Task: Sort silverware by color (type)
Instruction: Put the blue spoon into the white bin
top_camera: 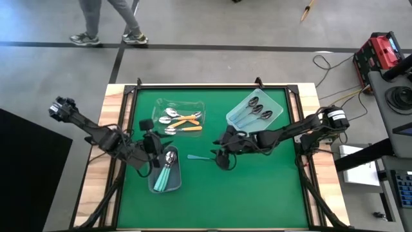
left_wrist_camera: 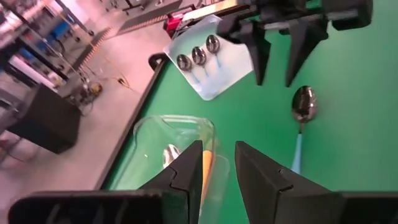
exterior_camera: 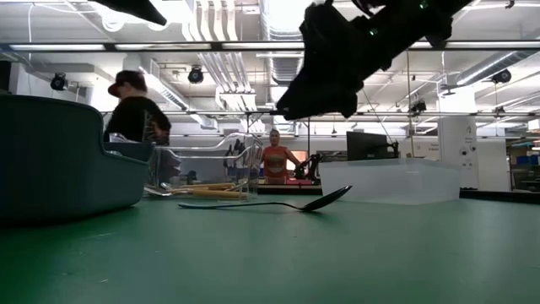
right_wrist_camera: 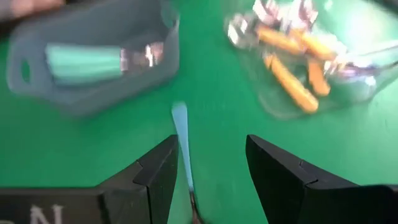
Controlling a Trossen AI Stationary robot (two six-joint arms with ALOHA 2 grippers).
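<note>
A loose spoon (top_camera: pixel 199 156) with a pale blue handle lies flat on the green mat mid-table. Its bowl (left_wrist_camera: pixel 305 102) points toward the table's right. My right gripper (right_wrist_camera: pixel 211 168) hovers open above it, one finger on either side of the handle (right_wrist_camera: pixel 181 134), clear of it in the low view (exterior_camera: pixel 325 80). My left gripper (left_wrist_camera: pixel 217 165) is open and holds nothing, raised over the grey bin (top_camera: pixel 154 185) of teal-handled spoons (top_camera: pixel 166 174). Orange-handled spoons (top_camera: pixel 183 122) lie in a clear bin (top_camera: pixel 161 105). Blue-handled spoons (top_camera: pixel 256 109) lie in another bin (top_camera: pixel 235 120).
A dark raised frame (top_camera: pixel 212 86) edges the mat. The grey bin's wall (exterior_camera: pixel 59 160) stands close to the loose spoon on its left. Bare mat (top_camera: pixel 244 200) stretches toward the near edge. A person (top_camera: pixel 106 22) walks past the far side; others (exterior_camera: pixel 274 160) show in the room.
</note>
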